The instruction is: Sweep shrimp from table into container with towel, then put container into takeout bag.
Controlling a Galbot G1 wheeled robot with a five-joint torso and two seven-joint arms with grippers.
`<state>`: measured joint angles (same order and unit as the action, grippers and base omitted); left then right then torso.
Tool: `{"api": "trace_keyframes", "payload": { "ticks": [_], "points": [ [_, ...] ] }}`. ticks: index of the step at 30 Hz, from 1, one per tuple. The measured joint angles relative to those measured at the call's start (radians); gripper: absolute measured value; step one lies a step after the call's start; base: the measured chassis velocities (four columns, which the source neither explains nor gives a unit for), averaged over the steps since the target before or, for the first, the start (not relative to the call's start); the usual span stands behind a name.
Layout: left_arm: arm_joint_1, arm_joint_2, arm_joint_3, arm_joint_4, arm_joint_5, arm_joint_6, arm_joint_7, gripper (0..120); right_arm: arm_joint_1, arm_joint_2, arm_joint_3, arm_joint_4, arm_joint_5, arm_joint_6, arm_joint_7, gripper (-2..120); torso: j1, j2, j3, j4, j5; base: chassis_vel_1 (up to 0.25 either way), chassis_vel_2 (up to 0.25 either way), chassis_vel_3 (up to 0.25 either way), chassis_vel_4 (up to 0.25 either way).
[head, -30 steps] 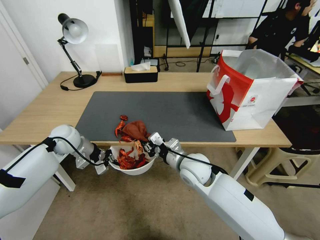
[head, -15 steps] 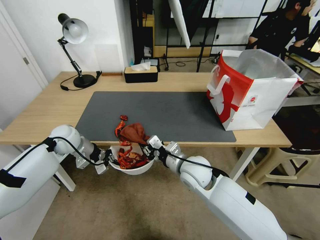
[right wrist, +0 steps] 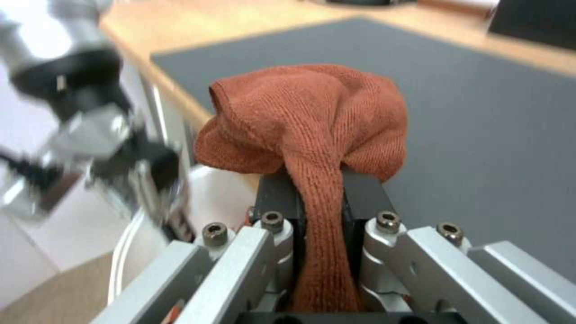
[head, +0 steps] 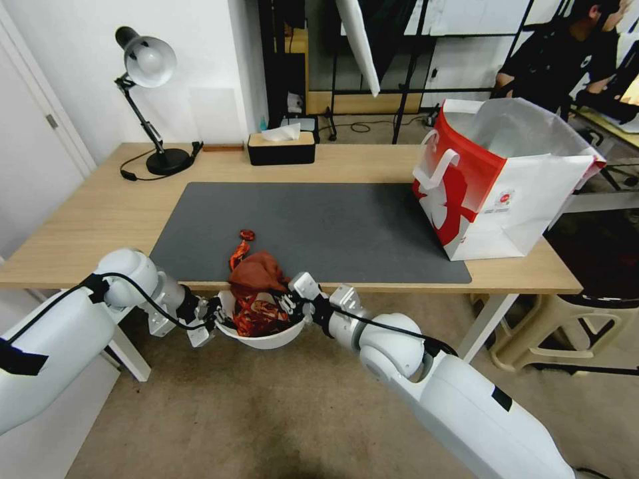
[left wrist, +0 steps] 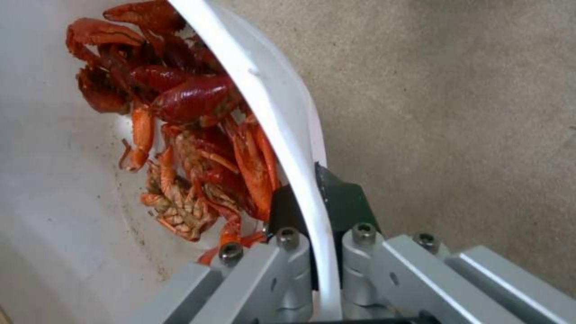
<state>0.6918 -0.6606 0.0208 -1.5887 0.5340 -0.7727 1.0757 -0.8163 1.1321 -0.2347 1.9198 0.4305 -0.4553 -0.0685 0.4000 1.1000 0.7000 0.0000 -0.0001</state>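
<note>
Knitted rust towel point(right wrist: 312, 117) over glossy curled shrimp point(left wrist: 198, 148) in smooth white container point(left wrist: 288, 112).

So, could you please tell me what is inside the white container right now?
Red shrimp are piled inside the container. From the head view, the rust-red towel covers part of the pile.

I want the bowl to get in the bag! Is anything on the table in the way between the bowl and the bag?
Nothing visible blocks it. The left gripper holds the container below the table edge. Between it and the takeout bag lies only flat mat. The right gripper holds the towel over it.
</note>
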Motion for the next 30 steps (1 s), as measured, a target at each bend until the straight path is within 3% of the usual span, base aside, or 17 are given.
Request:
{"api": "trace_keyframes", "payload": {
  "ticks": [11, 19, 24, 30],
  "points": [
    [0.014, 0.003, -0.011, -0.001, 0.007, -0.002, -0.005, 0, 0.111, 0.034, 0.047, -0.071, 0.089, 0.097, 0.048, 7, 0.0, 0.0, 0.0, -0.0001, 0.0, 0.0, 0.0, 0.0, 0.0],
    [0.012, 0.016, -0.013, 0.004, 0.01, -0.009, -0.02, 0, 0.253, 0.124, 0.048, -0.322, 0.103, 0.132, 0.097, 7, 0.0, 0.0, 0.0, 0.0001, -0.0001, 0.0, 0.0, 0.0, 0.0],
    [0.004, 0.018, -0.013, 0.011, 0.015, -0.018, -0.027, 0, 0.324, 0.18, 0.022, -0.491, 0.084, 0.118, 0.106, 7, 0.0, 0.0, 0.0, -0.0001, -0.0001, 0.0, 0.0, 0.0, 0.0],
    [0.005, 0.019, -0.015, 0.017, 0.016, -0.022, -0.032, 0, 0.381, 0.225, 0.002, -0.594, 0.085, 0.08, 0.087, 7, 0.0, 0.0, 0.0, 0.0, -0.0002, 0.0, 0.0, 0.0, 0.0]
  ]
}}
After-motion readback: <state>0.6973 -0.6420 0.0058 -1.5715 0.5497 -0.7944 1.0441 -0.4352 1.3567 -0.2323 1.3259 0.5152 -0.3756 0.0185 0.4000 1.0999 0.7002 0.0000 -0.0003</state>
